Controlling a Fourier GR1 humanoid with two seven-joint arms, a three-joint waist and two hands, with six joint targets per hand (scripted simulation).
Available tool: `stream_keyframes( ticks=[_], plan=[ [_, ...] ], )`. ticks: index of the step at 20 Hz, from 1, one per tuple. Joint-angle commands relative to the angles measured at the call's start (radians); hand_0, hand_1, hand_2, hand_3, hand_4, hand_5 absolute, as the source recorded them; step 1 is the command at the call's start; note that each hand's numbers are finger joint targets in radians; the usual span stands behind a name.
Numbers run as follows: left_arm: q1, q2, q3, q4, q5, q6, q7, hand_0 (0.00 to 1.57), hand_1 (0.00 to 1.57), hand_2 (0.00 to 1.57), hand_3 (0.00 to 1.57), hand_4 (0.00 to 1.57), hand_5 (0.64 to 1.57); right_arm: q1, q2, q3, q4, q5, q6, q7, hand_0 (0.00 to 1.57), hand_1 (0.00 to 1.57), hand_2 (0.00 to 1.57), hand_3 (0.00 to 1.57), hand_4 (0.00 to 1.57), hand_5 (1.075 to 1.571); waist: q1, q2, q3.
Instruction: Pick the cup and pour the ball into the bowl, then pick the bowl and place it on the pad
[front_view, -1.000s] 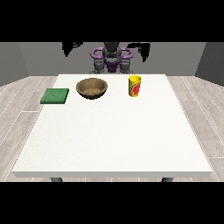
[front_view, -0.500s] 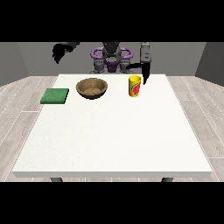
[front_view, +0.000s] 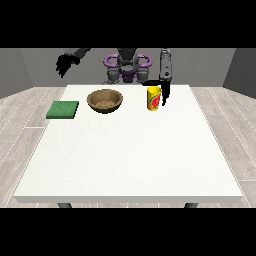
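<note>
Desk (front_view: 130, 160): large, white, rectangular top with a thin pale edge; two dark legs show beneath the near edge. Floor (front_view: 20, 130): pale grey wood-look planks, visible on both sides of the desk. Back wall (front_view: 30, 70): plain dark grey, behind the desk.

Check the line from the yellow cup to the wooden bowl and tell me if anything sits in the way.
Nothing visible does. The cup stands to the view's right of the bowl, with only bare white table between them. The hand at the view's right hangs right beside the cup. The green pad lies on the bowl's far side.
</note>
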Motion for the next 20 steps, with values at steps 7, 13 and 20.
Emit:
stream_keyframes(
  ticks=[7,13,20],
  plan=[
    [-0.112,0.027,0.084,0.359,-0.004,0.032,-0.242,0.70,0.70,0.64,0.00,1.01,1.553,-0.041,-0.024,-0.021,-0.014,-0.036,0.012,0.033,0.00,0.00,0.00,0.00,0.68,1.569,-0.047,0.036,-0.0003],
    [-0.152,0.020,0.091,0.407,-0.082,0.235,-0.296,1.27,1.27,1.57,1.57,1.35,1.468,-0.099,-0.151,-0.117,-0.011,-0.154,0.108,0.092,0.00,0.00,0.00,0.17,0.65,1.568,-0.110,0.091,-0.0002],
    [-0.164,-0.013,-0.053,0.336,-0.225,0.355,-0.043,1.27,1.27,1.57,1.57,1.40,1.432,-0.065,-0.200,-0.184,0.188,-0.176,0.149,0.102,0.00,0.00,0.00,0.29,0.64,1.567,-0.023,-0.128,0.0019]
  ],
)
